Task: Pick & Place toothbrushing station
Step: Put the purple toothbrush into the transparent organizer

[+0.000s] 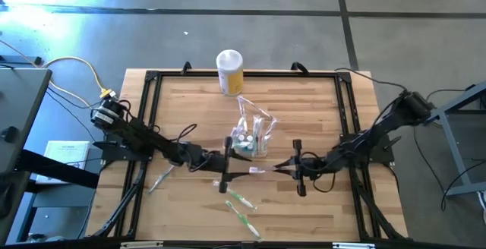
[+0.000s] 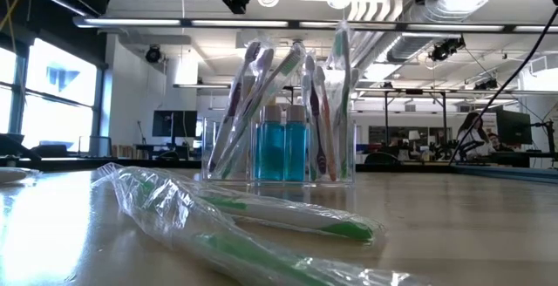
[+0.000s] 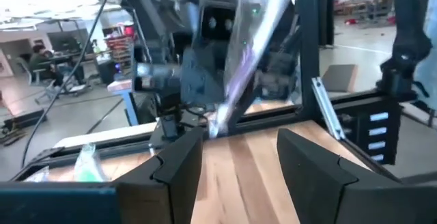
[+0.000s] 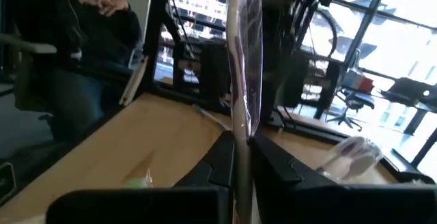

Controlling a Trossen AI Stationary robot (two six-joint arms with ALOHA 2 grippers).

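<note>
Wrapped toothbrushes (image 2: 261, 225) lie before the toothbrushing station (image 1: 249, 139); just in front of it, right tool (image 1: 282, 168) pinches a wrapped toothbrush (image 4: 240, 80), left tool (image 1: 226, 165) spread.

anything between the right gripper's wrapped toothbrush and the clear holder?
Nothing visible on the table. The right gripper is shut on a wrapped toothbrush, beside the clear holder, only bare wood between. The holder already stands full of brushes, which could crowd insertion.

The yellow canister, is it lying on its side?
No, the yellow canister stands upright at the table's far edge, its white lid facing up.
</note>
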